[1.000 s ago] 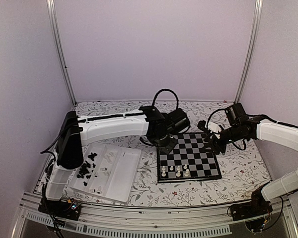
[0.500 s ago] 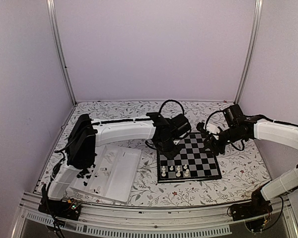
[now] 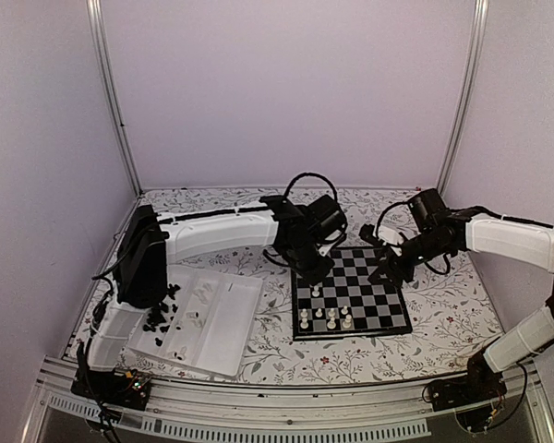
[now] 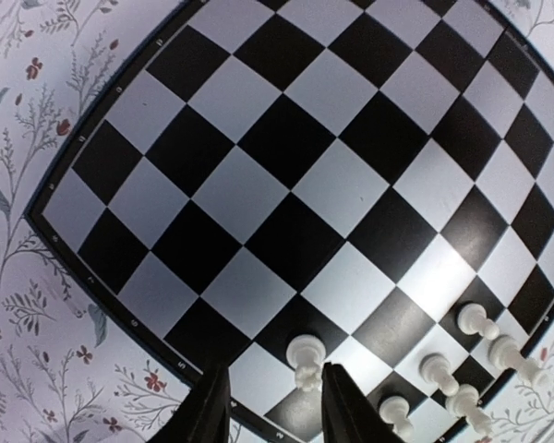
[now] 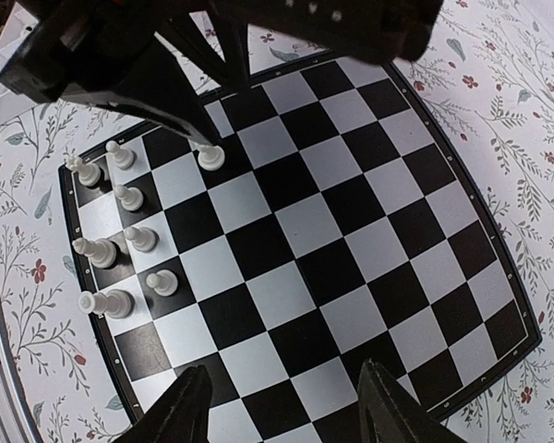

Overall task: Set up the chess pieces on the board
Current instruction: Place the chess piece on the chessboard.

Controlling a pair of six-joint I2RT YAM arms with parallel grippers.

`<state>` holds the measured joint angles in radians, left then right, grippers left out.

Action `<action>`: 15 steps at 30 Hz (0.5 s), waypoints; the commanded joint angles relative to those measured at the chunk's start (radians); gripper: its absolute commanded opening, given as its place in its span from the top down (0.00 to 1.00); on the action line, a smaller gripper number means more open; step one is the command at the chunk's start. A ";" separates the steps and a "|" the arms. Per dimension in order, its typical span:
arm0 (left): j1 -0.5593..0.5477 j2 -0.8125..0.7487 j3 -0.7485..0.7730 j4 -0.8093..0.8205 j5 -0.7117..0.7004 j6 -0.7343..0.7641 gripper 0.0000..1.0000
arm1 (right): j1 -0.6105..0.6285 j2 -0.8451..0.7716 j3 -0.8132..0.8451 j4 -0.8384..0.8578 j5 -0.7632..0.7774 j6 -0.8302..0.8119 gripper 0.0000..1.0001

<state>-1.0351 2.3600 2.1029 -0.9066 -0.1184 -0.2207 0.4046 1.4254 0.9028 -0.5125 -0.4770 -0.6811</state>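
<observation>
**Left end effector parted narrowly around a white pawn on the board**

The board [image 3: 365, 286] lies flat on the flower-patterned worktop [image 3: 277, 355], right of centre and between the two arms. The left arm reaches across to the board's left side. There the left end effector [image 4: 277, 369] points down with its jaws narrowly apart. A white pawn [image 4: 305, 360] stands upright on the board between the fingers, with a clear gap on one side of it. More white pieces [image 5: 129, 240] stand close together along the board's near edge, just beside that pawn. The rest of the squares are bare.

The right end effector [image 5: 284, 369] hangs over the board's far right part with its jaws wide and nothing between them.

To the left of the board, well apart from it, sits a white compartment tray [image 3: 231, 323]. It holds a heap of black pieces [image 3: 157, 318] at its left end.
</observation>
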 commanded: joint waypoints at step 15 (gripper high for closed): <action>0.301 -0.900 -0.972 0.858 -0.108 0.105 0.29 | 0.192 0.346 0.408 -0.104 0.043 -0.015 0.47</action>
<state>-0.7753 1.5047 1.2121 -0.3069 -0.2905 -0.1787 0.5655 1.7138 1.2442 -0.5667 -0.4465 -0.6930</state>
